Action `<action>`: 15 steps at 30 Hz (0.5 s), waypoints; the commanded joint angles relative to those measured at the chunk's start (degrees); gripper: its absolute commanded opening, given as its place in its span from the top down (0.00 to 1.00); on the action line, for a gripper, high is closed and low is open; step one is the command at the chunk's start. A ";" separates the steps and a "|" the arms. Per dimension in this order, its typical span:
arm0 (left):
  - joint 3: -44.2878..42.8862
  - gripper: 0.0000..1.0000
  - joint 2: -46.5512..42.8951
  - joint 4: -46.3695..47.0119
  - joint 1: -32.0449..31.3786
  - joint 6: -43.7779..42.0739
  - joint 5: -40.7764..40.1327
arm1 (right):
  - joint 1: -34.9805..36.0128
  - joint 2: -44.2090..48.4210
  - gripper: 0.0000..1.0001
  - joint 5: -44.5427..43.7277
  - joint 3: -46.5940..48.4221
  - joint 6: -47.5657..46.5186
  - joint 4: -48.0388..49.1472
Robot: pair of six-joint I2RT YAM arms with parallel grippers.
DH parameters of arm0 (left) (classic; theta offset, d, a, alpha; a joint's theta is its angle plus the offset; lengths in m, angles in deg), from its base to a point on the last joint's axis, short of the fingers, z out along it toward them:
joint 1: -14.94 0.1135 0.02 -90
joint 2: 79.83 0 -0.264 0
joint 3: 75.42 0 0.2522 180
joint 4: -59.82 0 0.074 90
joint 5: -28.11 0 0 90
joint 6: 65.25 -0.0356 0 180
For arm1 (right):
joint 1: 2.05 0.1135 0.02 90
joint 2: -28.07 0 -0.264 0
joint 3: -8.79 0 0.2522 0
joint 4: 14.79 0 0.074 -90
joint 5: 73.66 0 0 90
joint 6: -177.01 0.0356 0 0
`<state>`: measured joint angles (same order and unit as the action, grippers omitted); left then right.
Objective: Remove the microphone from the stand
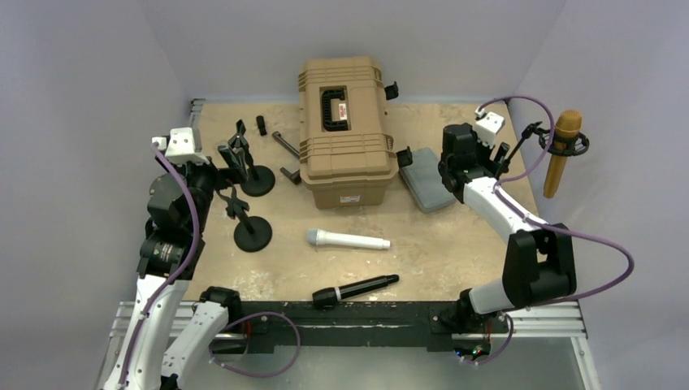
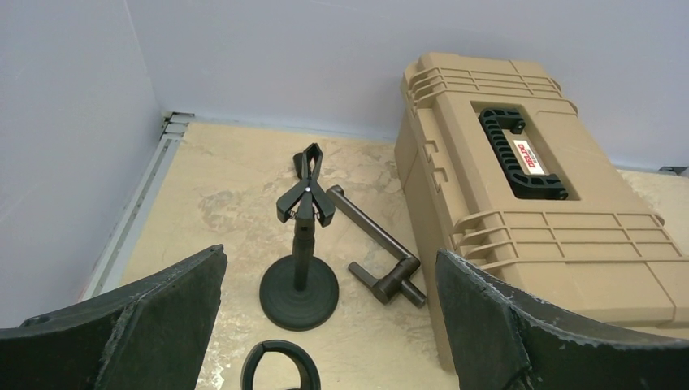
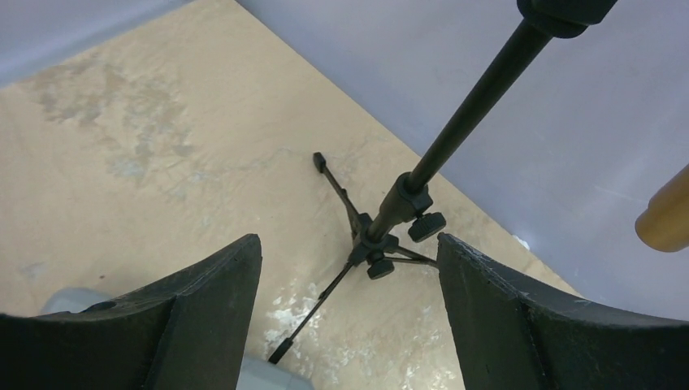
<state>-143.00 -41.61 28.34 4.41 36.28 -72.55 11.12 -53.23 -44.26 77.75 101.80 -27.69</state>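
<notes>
Right claw [image 3: 349,252] hangs with its two dark fingers spread wide and nothing between them. It is well above the far right corner of the table, close to the tripod stand [image 3: 382,231] but not touching it. Seen from its wrist, the stand's black pole rises at a slant above the folded-out legs, and the butt of the gold microphone [image 1: 562,154] just shows at the right edge. From overhead, that microphone sits head up in the ring clip at the top of the stand, right against the right-hand wall.

Further out, a grey pad [image 1: 426,180] lies beside a tan hard case [image 1: 345,130] with a black handle, set at the far middle of the table. A white microphone [image 1: 348,239] and a black microphone [image 1: 355,290] lie loose on the near half.

On the other side, the left claw [image 2: 331,260] is also spread open and empty, above two round-base desk stands [image 1: 258,180] and a black bar [image 2: 378,244].

The tabletop [image 1: 455,244] is bare tan board, scuffed and blotched pale in places, with a metal rail [image 2: 138,211] along its left edge. Plain lavender-grey walls [image 1: 244,41] close it in on three sides.
</notes>
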 commanded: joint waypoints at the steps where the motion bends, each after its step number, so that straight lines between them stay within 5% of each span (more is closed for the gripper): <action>1: -2.17 0.03 -0.62 1.19 -0.70 0.34 -0.05 | -3.29 -1.32 0.24 -4.98 3.71 0.83 4.84; 11: -2.87 0.03 -0.25 0.58 -1.68 0.42 0.19 | -11.88 -4.35 0.24 1.86 3.06 -5.32 16.14; 15: -3.11 0.03 0.07 0.34 -1.69 0.42 0.29 | -12.65 -7.01 0.39 4.01 4.58 -8.34 19.67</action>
<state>-143.66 -41.83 27.88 3.12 36.26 -72.55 -1.10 -58.15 -42.58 79.28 97.45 -15.84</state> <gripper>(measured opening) 0.973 0.690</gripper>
